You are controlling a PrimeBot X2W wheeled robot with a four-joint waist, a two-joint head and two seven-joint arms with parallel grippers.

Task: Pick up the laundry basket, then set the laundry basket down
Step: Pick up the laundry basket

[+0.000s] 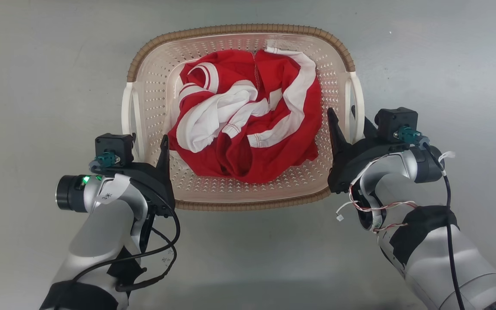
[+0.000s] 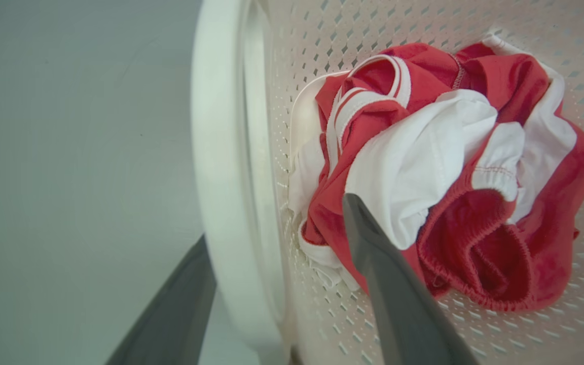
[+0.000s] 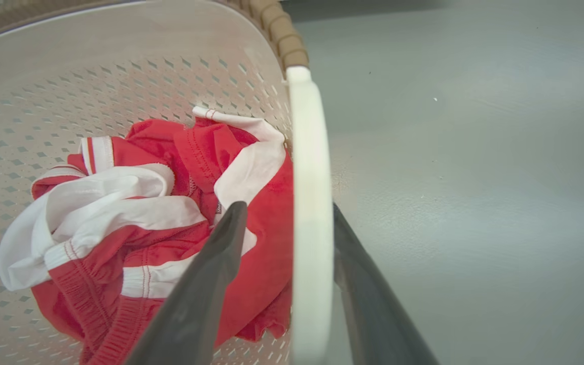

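Cream laundry basket (image 1: 239, 30) between both hands (image 1: 149, 140) (image 1: 342, 114)

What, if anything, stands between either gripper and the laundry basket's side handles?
Nothing visible. The open jaws of the left gripper straddle the left handle of the laundry basket, and those of the right gripper straddle the right handle: one finger inside the wall, one outside. The red and white clothes lie inside the basket.

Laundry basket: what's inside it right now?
A crumpled red-and-white garment lies inside the laundry basket, covering most of its bottom. Whether anything lies underneath the garment cannot be seen.
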